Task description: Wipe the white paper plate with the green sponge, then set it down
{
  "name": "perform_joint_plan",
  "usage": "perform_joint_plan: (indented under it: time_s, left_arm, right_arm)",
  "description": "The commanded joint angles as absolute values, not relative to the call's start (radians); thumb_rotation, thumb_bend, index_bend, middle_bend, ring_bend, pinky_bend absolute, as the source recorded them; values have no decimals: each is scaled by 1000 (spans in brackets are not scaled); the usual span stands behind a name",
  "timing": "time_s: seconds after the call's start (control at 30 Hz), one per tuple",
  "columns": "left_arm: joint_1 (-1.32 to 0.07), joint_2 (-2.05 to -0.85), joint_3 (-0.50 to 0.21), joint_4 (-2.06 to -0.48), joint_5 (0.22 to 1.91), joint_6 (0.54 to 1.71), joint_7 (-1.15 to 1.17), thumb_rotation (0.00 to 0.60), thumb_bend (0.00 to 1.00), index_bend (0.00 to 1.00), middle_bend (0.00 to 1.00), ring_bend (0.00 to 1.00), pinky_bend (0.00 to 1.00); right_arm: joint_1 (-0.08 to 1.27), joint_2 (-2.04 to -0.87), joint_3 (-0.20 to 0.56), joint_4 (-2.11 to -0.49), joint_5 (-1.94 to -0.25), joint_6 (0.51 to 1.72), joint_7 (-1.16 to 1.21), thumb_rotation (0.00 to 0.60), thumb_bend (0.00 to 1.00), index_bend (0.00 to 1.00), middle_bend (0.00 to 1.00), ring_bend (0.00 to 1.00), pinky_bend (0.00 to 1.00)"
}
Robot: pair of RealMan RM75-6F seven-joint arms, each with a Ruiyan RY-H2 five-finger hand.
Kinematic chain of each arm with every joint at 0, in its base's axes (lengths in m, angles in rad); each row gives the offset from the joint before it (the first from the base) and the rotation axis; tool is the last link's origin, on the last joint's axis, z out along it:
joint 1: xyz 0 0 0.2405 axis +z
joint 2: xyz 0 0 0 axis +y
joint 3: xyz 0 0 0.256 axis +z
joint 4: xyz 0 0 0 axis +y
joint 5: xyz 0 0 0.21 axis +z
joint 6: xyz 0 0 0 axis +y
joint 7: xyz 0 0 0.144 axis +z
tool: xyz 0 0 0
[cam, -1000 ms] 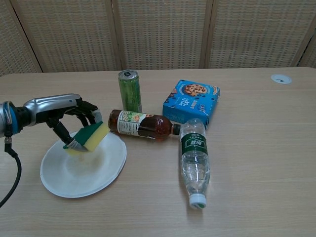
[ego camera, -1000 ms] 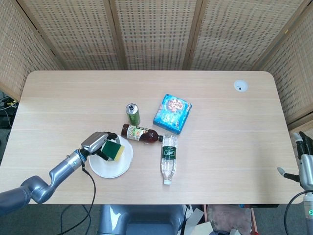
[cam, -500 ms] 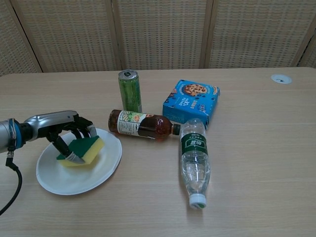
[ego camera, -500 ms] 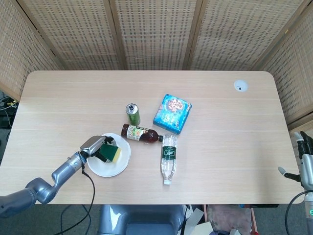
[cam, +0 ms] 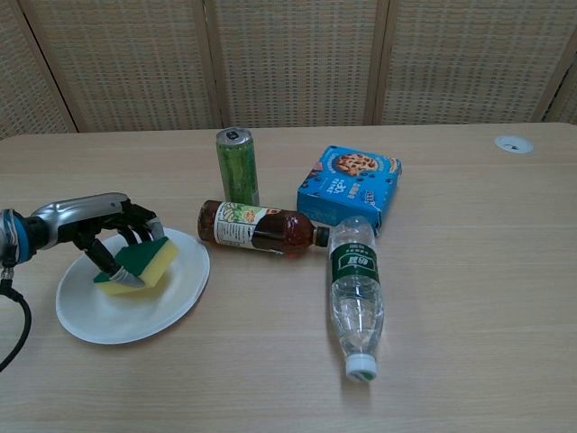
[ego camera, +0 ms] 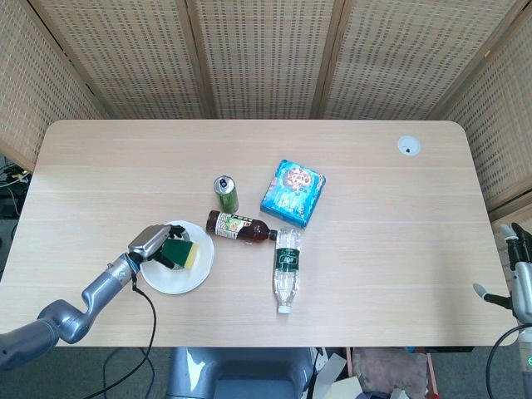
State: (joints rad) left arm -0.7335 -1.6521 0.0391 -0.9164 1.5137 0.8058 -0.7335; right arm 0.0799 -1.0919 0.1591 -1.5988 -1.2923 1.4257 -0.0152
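Green sponge sits on your white paper plate, grasped by your left hand. Your right hand waits at four o'clock off the table edge; its finger state is unclear.

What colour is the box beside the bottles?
Blue cookie box, clearest in the chest view.
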Motion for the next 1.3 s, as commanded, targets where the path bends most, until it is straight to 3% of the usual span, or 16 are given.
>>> perform_joint_plan:
  time_s: [0.03,0.4,0.57,0.73,1.3]
  left_arm:
    - [-740,-1655,41,-936,1527,813,-737,600,0,476,372,307,303]
    - [-767,-1669,32,-1006,1537,807,-677,600,0,476,372,307,303]
    - [-764,-1603,2,-1053,1538,872,-646,600,0,476,372,307,303]
    - [-773,-1566,-5,-1060,1514,838,-583,600,0,476,372,307,303]
    - [-799,-1680,-11,-952,1487,775,-478,600,0,476,373,307,303]
  right_arm:
    - [81,-1092,159,-1599,-1292,1425,-17,600,0,0,0,0,0]
    - [79,-1090,161,-1598,-1287,1426,-14,600,0,0,0,0,0]
    - [79,-1089,160,-1597,-1288,1423,-9,600,0,0,0,0,0]
    - [81,-1091,157,-1602,-1294,1424,-20,600,0,0,0,0,0]
    - [85,-1093,162,-1596,-1278,1413,-19,600,0,0,0,0,0]
